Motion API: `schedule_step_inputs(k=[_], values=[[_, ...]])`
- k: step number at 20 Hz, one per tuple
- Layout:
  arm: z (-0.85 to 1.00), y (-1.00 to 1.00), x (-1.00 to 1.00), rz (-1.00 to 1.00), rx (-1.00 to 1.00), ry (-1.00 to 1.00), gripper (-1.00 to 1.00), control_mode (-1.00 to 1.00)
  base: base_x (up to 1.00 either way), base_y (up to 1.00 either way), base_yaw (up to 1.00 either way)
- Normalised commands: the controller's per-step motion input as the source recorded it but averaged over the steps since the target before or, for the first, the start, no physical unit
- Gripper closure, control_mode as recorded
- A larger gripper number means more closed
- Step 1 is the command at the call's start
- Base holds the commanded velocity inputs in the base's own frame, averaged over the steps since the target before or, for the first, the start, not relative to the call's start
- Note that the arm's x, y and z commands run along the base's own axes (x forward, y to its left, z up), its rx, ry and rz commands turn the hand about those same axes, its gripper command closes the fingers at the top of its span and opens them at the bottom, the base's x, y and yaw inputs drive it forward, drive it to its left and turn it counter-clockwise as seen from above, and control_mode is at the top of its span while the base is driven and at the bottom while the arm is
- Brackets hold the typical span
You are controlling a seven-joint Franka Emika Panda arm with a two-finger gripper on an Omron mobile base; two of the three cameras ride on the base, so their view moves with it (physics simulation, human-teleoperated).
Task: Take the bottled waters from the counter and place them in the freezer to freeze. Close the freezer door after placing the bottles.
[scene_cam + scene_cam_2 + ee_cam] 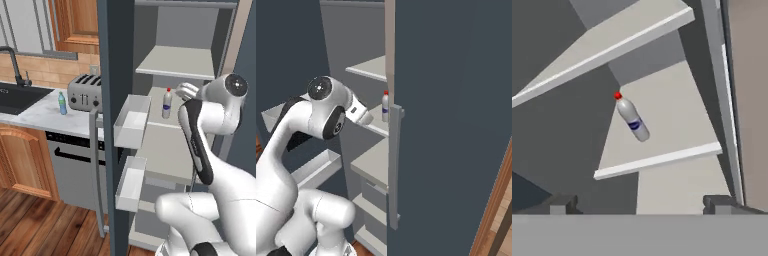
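The red-capped bottled water [167, 104] [385, 107] [632, 118] stands upright on a middle shelf [677, 115] inside the open freezer [185, 30]. My gripper [187, 90] [362, 116] [639, 204] hangs open in front of that shelf, a short way back from the bottle, with nothing between its fingers. On the marble counter [40, 115] to the left, the green-capped bottled water [62, 103] stands next to the toaster. The freezer door [116, 75] is swung wide open, its white bins [131, 122] facing the shelves.
A steel toaster [85, 92] sits on the counter beside the black sink [15, 97] with its tap. The dishwasher [75, 165] is below. To the right of the freezer compartment, a closed slate-grey door [456, 125] with a long handle [393, 165] stands close by.
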Motion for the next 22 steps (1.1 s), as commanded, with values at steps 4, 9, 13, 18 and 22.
schedule_step_inputs(k=[4, 9, 13, 18, 22], values=[[-0.05, -0.01, -0.22, 0.0, -0.08, 0.58, -1.0, -1.0, 0.0, 0.0, 0.0], [-0.53, 0.0, -0.45, 0.03, -0.15, 0.47, -1.0, -1.0, 0.0, 0.0, 0.0], [-0.63, -0.01, -0.73, 0.08, -0.05, 0.15, -1.0, -1.0, 0.0, 0.0, 0.0], [-0.31, -0.01, -0.65, 0.2, 0.01, 0.0, -1.0, -1.0, 0.0, 0.0, 0.0], [-0.17, 0.0, -0.45, 0.31, 0.02, -0.06, -1.0, -1.0, 0.0, 0.0, 0.0]])
